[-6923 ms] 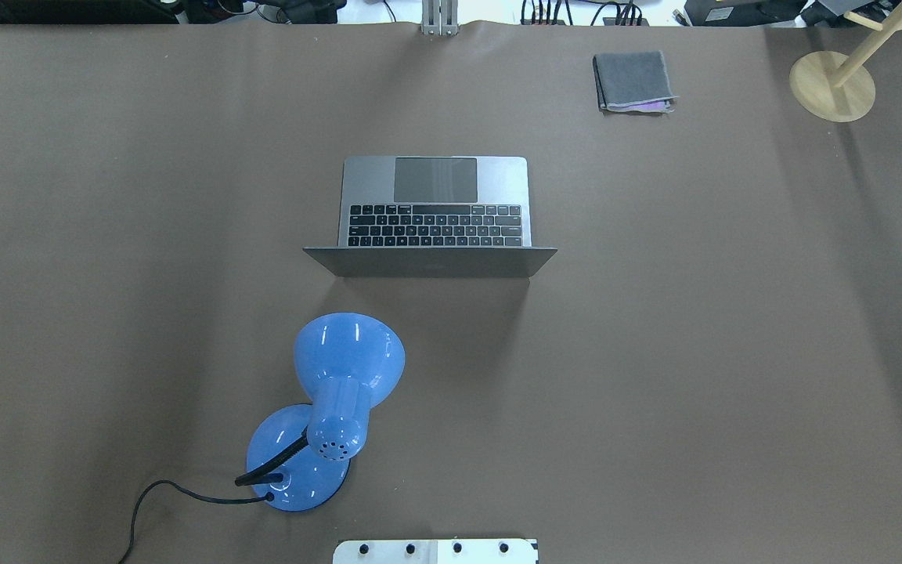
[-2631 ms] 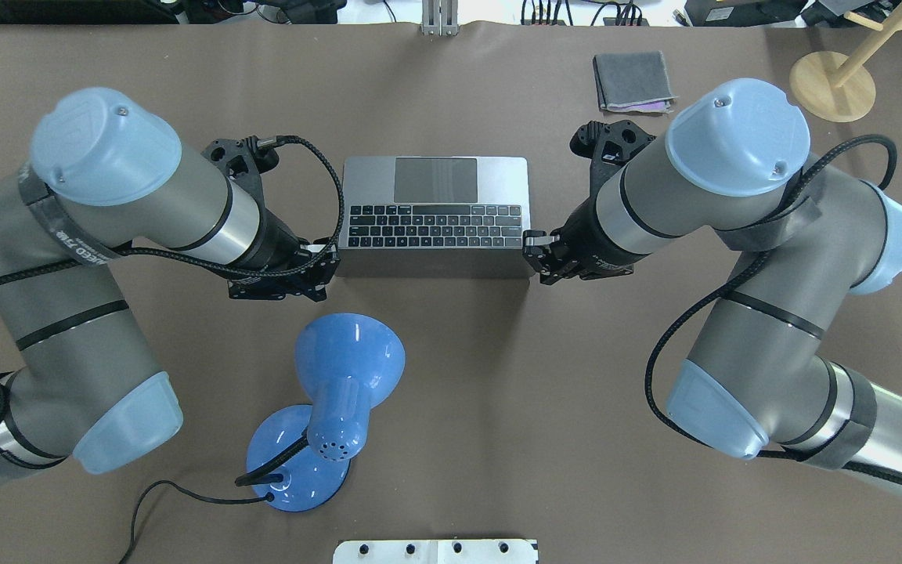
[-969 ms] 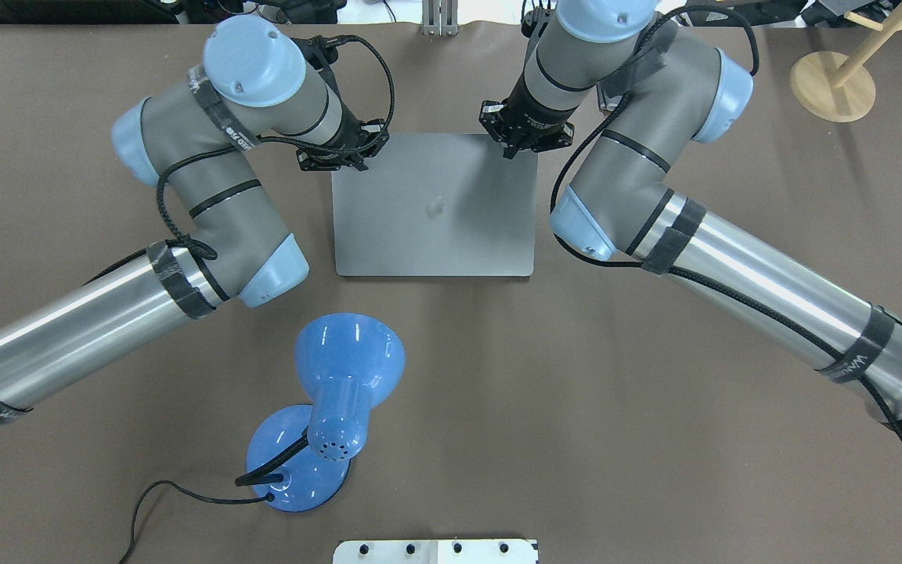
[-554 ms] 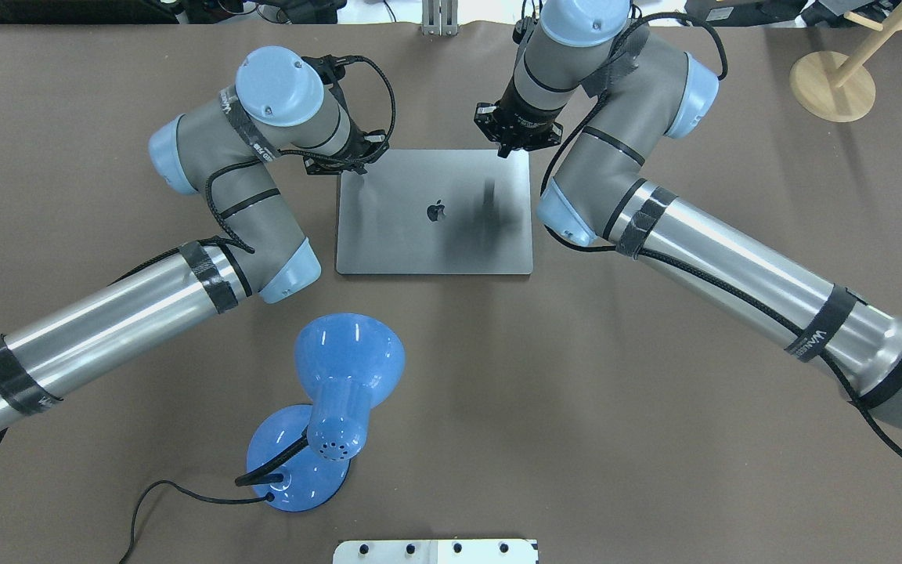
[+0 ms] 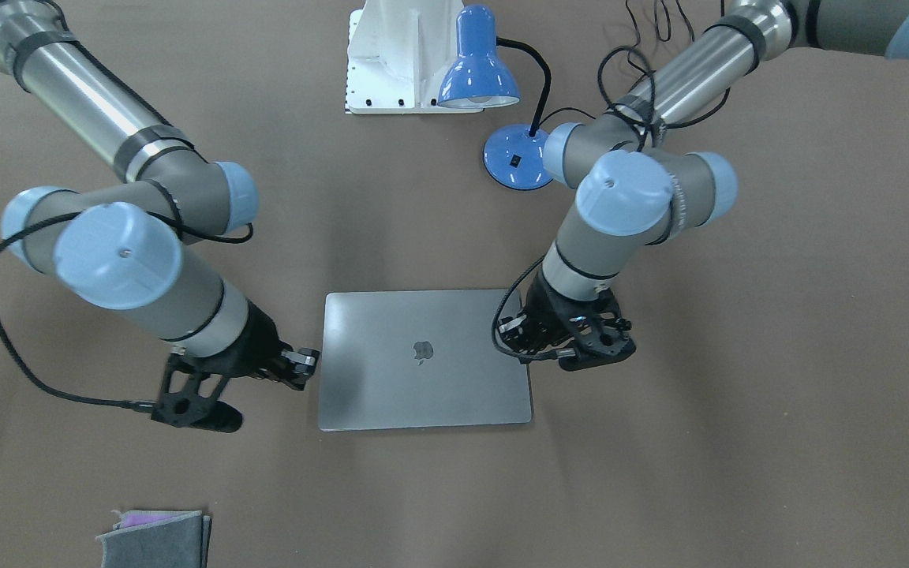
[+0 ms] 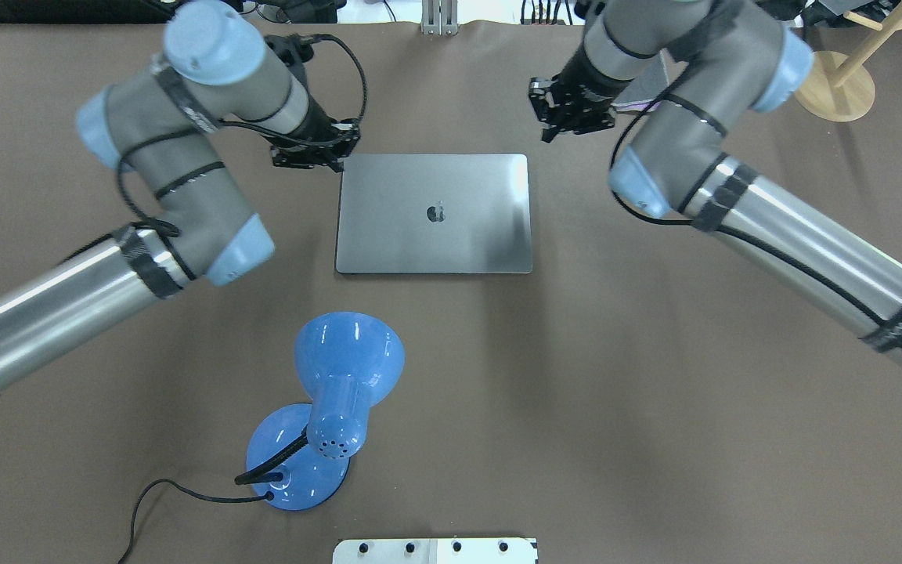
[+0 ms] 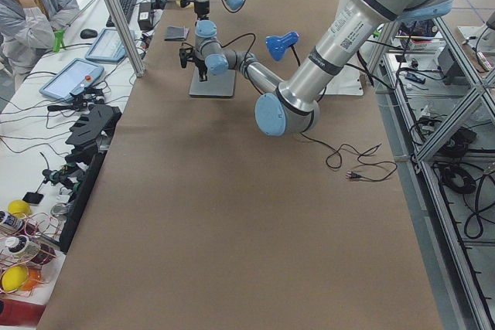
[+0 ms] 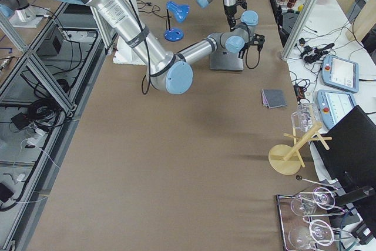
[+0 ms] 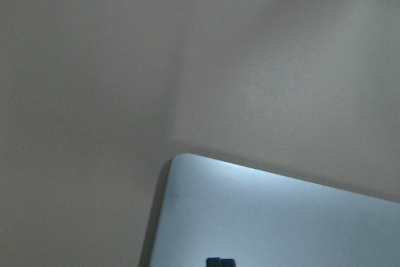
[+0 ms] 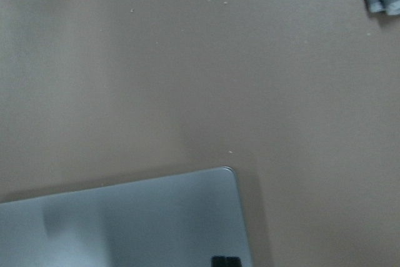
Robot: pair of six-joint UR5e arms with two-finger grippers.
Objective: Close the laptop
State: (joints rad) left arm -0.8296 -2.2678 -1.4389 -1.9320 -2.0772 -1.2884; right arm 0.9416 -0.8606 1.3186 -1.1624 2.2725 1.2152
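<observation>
The laptop (image 6: 433, 213) lies closed and flat on the brown table, its grey lid with the dark apple logo facing up; it also shows in the front view (image 5: 423, 359). My left gripper (image 6: 331, 159) hovers just off the lid's far left corner, fingers together and holding nothing. My right gripper (image 6: 551, 131) hovers beyond the far right corner, also shut and empty. The left wrist view shows a lid corner (image 9: 262, 217) below the camera. The right wrist view shows the other corner (image 10: 144, 217). Neither gripper touches the laptop.
A blue desk lamp (image 6: 333, 399) with a black cord stands near the robot, in front of the laptop. A folded grey cloth (image 5: 156, 539) lies at the far right, partly hidden by my right arm. A wooden stand (image 6: 831, 82) stands at the far right corner.
The laptop lid went from open to fully shut and flat. Both grippers have since lifted off the lid's far edge and moved outward, the right one farther away.
</observation>
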